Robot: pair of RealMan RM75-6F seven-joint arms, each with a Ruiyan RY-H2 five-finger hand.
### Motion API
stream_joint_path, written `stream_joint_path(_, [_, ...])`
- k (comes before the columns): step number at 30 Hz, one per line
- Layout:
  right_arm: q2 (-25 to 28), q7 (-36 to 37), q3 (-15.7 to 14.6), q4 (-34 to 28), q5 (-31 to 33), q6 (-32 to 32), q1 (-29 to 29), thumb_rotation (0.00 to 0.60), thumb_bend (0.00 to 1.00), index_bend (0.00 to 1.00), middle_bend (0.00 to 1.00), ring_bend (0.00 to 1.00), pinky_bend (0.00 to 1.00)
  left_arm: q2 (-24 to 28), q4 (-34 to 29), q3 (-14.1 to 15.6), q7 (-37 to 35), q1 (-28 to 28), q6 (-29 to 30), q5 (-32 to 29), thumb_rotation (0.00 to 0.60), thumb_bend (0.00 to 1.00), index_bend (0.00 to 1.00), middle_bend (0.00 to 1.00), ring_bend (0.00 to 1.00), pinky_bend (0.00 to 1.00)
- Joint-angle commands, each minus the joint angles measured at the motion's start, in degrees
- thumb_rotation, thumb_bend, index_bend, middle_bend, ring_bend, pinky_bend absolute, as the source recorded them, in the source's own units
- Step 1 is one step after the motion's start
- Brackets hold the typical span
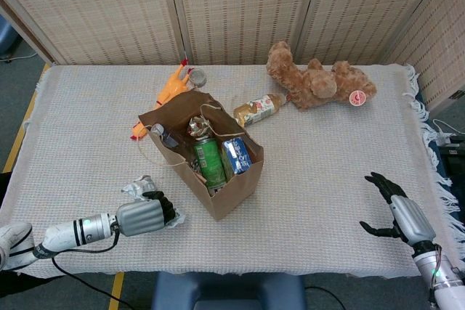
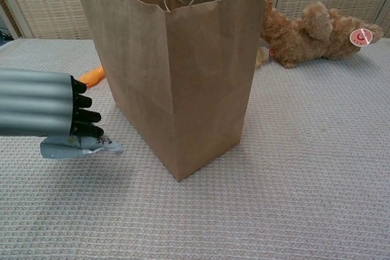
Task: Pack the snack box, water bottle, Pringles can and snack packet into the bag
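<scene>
A brown paper bag (image 1: 218, 186) stands open in the middle of the table. Inside it I see a water bottle (image 1: 166, 136), a green Pringles can (image 1: 209, 162) and a blue snack box (image 1: 237, 156). A crumpled silver snack packet (image 1: 139, 187) lies left of the bag, low by the cloth. My left hand (image 1: 145, 215) is over it with fingers curled down onto the packet (image 2: 80, 146), gripping it beside the bag (image 2: 183, 71). In the chest view that left hand (image 2: 52, 103) fills the left edge. My right hand (image 1: 394, 210) hovers open at the table's right front, holding nothing.
A brown teddy bear (image 1: 317, 82) lies at the back right, with a small drink bottle (image 1: 258, 110) on its side next to it. An orange rubber chicken (image 1: 168, 92) lies behind the bag. The cloth's fringed edge runs along the right side.
</scene>
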Motion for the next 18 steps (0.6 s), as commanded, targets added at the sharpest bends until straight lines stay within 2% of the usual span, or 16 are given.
stream_joint_path(1, [-0.01, 0.01, 0.01, 0.06, 0.08, 0.02, -0.03, 0.6, 0.14, 0.11, 0.0, 0.0, 0.0, 1.45, 1.04, -2.11, -0.02, 0.7, 0.2, -2.64, 0.6, 0.74, 0.71, 0.7, 0.61, 0.71])
stream_joint_path(4, [-0.05, -0.16, 0.01, 0.07, 0.15, 0.02, -0.03, 0.6, 0.14, 0.11, 0.0, 0.0, 0.0, 2.36, 1.55, -3.67, 0.34, 1.06, -0.11, -4.76, 0.6, 0.74, 0.71, 0.71, 0.61, 0.71])
stream_joint_path(13, [-0.21, -1.12, -0.04, -0.04, 0.35, -0.16, 0.07, 0.6, 0.14, 0.11, 0.0, 0.0, 0.0, 2.95, -0.14, -12.5, 3.23, 2.39, 2.19, -13.87, 0.6, 0.72, 0.72, 0.71, 0.61, 0.71])
stream_joint_path(18, [-0.2, -1.34, -0.08, -0.1, 0.37, -0.3, 0.13, 0.6, 0.14, 0.11, 0.0, 0.0, 0.0, 2.72, -2.33, -15.09, 5.64, 1.67, 2.81, -14.66, 0.6, 0.72, 0.72, 0.72, 0.62, 0.71])
